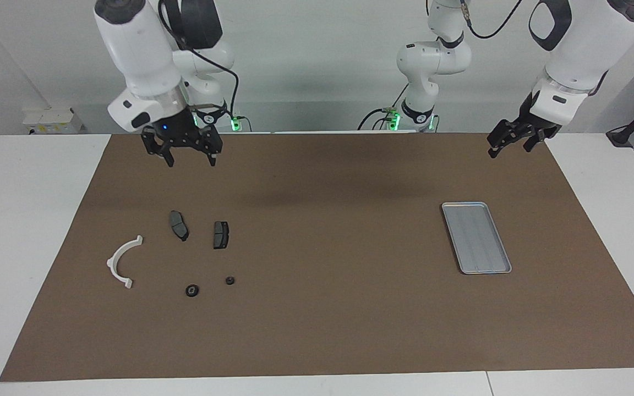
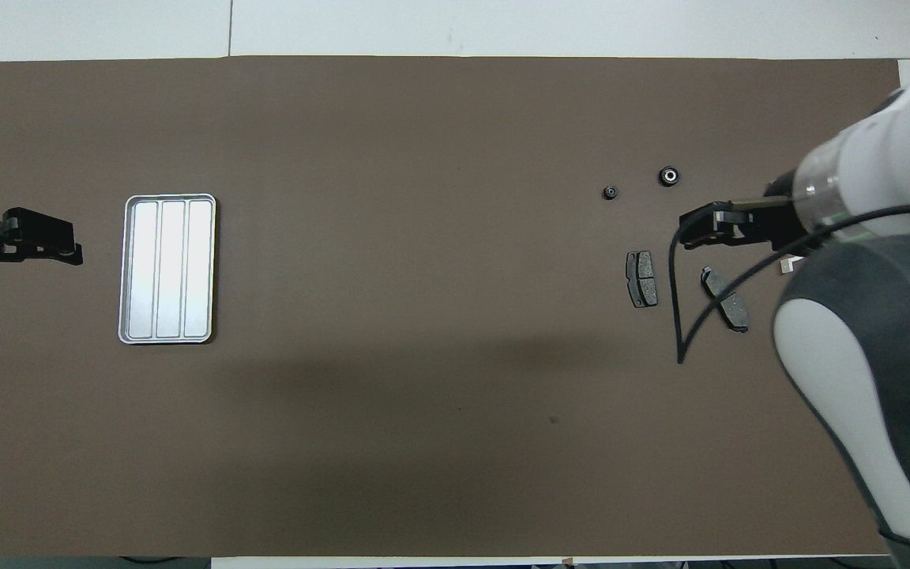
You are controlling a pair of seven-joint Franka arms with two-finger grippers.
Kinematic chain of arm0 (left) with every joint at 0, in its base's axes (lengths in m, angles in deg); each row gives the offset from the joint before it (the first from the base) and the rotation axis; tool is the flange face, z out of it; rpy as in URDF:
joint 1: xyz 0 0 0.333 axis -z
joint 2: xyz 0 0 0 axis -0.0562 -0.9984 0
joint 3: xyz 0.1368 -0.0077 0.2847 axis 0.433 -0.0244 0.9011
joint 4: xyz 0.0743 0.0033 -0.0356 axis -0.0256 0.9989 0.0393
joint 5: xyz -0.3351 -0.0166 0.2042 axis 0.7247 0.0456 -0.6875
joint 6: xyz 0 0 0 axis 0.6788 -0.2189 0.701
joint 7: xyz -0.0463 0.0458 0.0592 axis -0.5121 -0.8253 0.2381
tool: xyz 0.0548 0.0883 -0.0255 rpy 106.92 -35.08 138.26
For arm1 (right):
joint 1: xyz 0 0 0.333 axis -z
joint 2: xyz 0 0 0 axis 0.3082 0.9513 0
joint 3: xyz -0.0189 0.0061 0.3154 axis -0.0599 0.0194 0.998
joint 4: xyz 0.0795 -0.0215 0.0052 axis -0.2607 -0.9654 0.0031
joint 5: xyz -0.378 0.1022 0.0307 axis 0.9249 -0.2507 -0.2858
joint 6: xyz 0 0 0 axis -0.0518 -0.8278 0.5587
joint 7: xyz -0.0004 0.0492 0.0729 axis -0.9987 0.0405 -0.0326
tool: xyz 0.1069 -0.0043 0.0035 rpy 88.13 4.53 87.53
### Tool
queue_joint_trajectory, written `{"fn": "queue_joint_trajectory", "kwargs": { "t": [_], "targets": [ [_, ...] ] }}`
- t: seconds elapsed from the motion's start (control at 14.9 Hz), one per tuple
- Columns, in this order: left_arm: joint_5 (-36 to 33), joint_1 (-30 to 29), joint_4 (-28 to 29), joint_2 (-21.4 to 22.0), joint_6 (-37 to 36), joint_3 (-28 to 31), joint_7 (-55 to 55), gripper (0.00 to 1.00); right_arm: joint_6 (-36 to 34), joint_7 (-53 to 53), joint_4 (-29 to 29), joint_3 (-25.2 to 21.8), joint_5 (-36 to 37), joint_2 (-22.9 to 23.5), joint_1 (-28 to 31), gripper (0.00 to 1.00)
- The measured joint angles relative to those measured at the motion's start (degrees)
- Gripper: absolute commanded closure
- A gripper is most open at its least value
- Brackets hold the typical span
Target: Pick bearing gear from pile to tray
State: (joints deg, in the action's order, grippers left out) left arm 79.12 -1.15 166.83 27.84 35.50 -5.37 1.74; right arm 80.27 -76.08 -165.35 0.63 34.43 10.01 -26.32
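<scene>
The pile lies on the brown mat toward the right arm's end: two dark brake pads (image 1: 179, 225) (image 1: 220, 234), a white curved bracket (image 1: 121, 261) and two small black round pieces. The larger round piece (image 1: 192, 290) (image 2: 668, 175) has a pale centre; the smaller one (image 1: 229, 280) (image 2: 610, 192) sits beside it. I cannot tell which is the bearing gear. My right gripper (image 1: 190, 161) (image 2: 686, 235) hangs open and empty over the mat by the brake pads (image 2: 641, 278). The silver tray (image 1: 476, 237) (image 2: 168, 269) lies empty toward the left arm's end. My left gripper (image 1: 508, 148) (image 2: 68, 246) waits open beside it.
The brown mat (image 1: 317, 308) covers most of the white table. In the overhead view the right arm (image 2: 874, 332) and its black cable (image 2: 680, 316) hide most of the white bracket and cross one brake pad (image 2: 727, 300).
</scene>
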Motion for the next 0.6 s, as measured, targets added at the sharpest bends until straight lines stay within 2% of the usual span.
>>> {"fn": "queue_joint_trajectory", "kwargs": {
  "t": [0.33, 0.6],
  "targets": [
    [0.0, 0.0, 0.0, 0.0, 0.0, 0.0, 0.0, 0.0, 14.26, -3.64, 1.21, -0.07, 0.84, 15.17, -1.17, 0.0],
    [0.0, 0.0, 0.0, 0.0, 0.0, 0.0, 0.0, 0.0, 15.6, -3.83, 7.43, -0.08, 3.13, 24.8, -1.22, 0.0]
  ]
}}
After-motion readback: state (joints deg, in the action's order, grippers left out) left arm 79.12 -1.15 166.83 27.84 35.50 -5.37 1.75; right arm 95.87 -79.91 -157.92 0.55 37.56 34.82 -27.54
